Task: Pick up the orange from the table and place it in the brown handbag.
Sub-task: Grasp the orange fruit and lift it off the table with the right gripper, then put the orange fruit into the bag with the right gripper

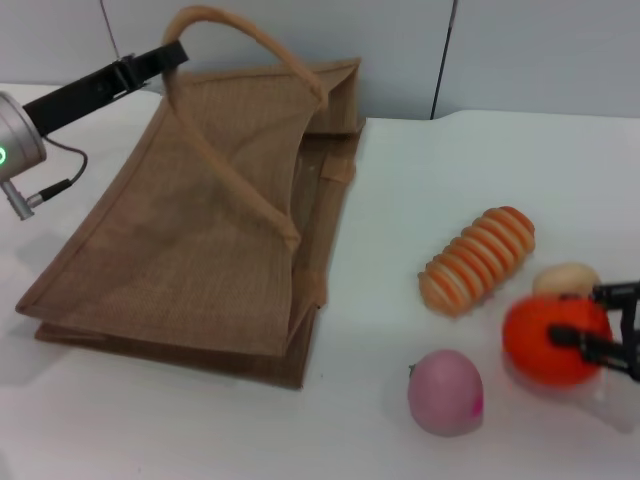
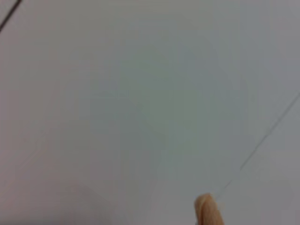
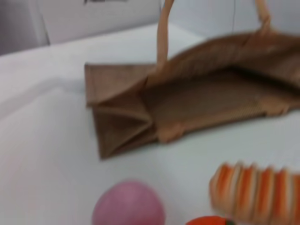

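Observation:
The orange (image 1: 545, 345) is held just above the right of the table (image 1: 500, 170), between a pale ball and a pink fruit. My right gripper (image 1: 602, 325) reaches in from the right edge, its black fingers (image 1: 612, 294) closing against the orange's sides. Only the orange's top edge (image 3: 208, 220) shows in the right wrist view. The brown handbag (image 1: 200, 230) lies on the left half, mouth facing right, also in the right wrist view (image 3: 206, 103). My left gripper (image 1: 160, 58) is shut on the handbag's upper handle (image 1: 215, 18) and holds it raised; a handle tip (image 2: 207, 211) shows in the left wrist view.
An orange-and-cream ribbed toy (image 1: 478, 260) lies between the handbag and the orange. A pink round fruit (image 1: 446, 392) sits at the front, a pale peach ball (image 1: 565, 279) just behind the orange. A grey wall stands behind the table.

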`<state>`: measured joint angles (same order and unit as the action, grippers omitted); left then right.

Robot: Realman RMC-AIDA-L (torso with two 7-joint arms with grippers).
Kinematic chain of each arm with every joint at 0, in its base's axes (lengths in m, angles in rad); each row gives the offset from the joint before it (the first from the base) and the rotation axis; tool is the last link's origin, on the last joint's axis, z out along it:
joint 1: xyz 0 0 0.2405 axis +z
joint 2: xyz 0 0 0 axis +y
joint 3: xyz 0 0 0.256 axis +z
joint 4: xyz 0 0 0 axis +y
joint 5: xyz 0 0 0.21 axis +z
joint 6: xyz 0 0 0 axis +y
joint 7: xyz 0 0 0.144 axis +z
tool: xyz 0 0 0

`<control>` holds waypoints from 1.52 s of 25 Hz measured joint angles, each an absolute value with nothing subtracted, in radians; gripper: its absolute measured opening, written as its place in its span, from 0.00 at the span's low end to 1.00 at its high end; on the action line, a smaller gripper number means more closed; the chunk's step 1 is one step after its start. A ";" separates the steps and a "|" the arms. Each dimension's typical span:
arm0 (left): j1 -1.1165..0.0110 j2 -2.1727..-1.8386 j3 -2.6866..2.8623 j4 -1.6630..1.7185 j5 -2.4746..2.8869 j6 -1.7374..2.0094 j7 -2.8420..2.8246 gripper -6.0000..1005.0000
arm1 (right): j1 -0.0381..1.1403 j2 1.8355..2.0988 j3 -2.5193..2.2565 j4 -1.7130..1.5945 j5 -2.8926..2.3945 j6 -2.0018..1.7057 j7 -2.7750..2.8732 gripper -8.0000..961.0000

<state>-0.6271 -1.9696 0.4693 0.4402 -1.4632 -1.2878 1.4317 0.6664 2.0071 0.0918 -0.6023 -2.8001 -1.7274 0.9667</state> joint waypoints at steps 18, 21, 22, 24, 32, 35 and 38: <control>-0.655 -1.971 0.469 0.440 -1.538 -1.566 1.426 0.13 | 0.802 2.021 0.078 -0.435 -2.580 -1.724 0.883 0.30; -0.659 -1.969 0.469 0.440 -1.556 -1.616 1.425 0.13 | 0.842 2.021 0.078 -0.366 -2.581 -1.652 0.868 0.29; -0.660 -1.969 0.469 0.440 -1.561 -1.629 1.424 0.13 | 0.852 2.021 0.077 -0.345 -2.582 -1.628 0.863 0.29; -0.661 -1.968 0.470 0.440 -1.571 -1.645 1.419 0.13 | 0.874 2.020 0.077 -0.302 -2.583 -1.583 0.853 0.27; -0.684 -1.963 0.470 0.415 -1.608 -1.727 1.399 0.13 | 0.944 2.022 0.077 -0.127 -2.584 -1.394 0.770 0.18; -0.686 -1.963 0.470 0.415 -1.623 -1.750 1.392 0.13 | 0.968 2.023 0.077 -0.075 -2.586 -1.333 0.745 0.15; -0.691 -1.963 0.470 0.414 -1.634 -1.764 1.383 0.13 | 0.990 2.025 0.077 -0.024 -2.586 -1.259 0.712 0.13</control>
<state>-0.6905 -1.9633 0.4700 0.4144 -1.6337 -1.7637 1.3827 0.9896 2.0255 0.0766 -0.0237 -2.5858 -1.2592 0.7117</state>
